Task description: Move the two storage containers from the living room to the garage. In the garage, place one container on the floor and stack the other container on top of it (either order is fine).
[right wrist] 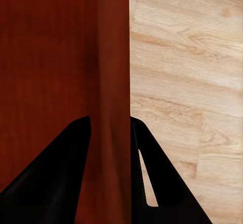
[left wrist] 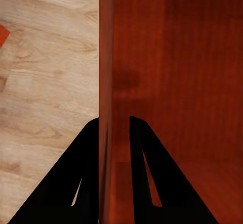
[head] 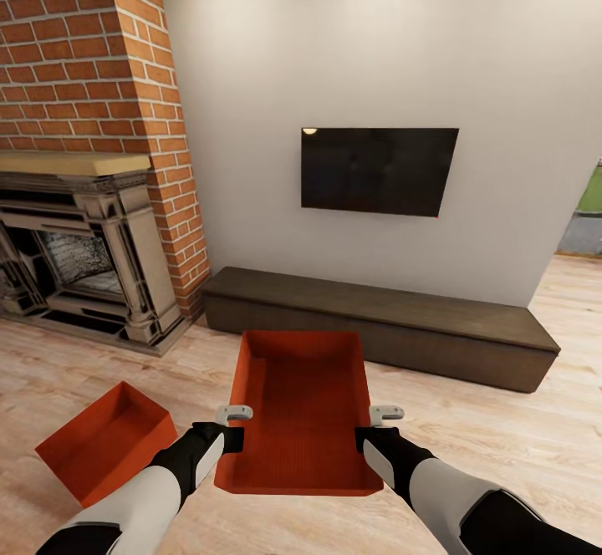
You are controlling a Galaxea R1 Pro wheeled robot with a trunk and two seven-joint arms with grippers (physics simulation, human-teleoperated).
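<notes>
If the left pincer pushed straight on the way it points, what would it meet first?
The left pincer already straddles the storage container's side wall; going on, that wall would likely bottom out between its fingers, with wood floor beyond.

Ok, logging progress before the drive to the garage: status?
Left end effector and right end effector each shut on a side wall of the held container. Second container on wood floor, left. Low cabinet ahead.

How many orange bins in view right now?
2. One storage container sits between the arms, left gripper and right gripper each clamped on a side wall. The second container lies on the wood floor to the robot's left, before the fireplace.
</notes>
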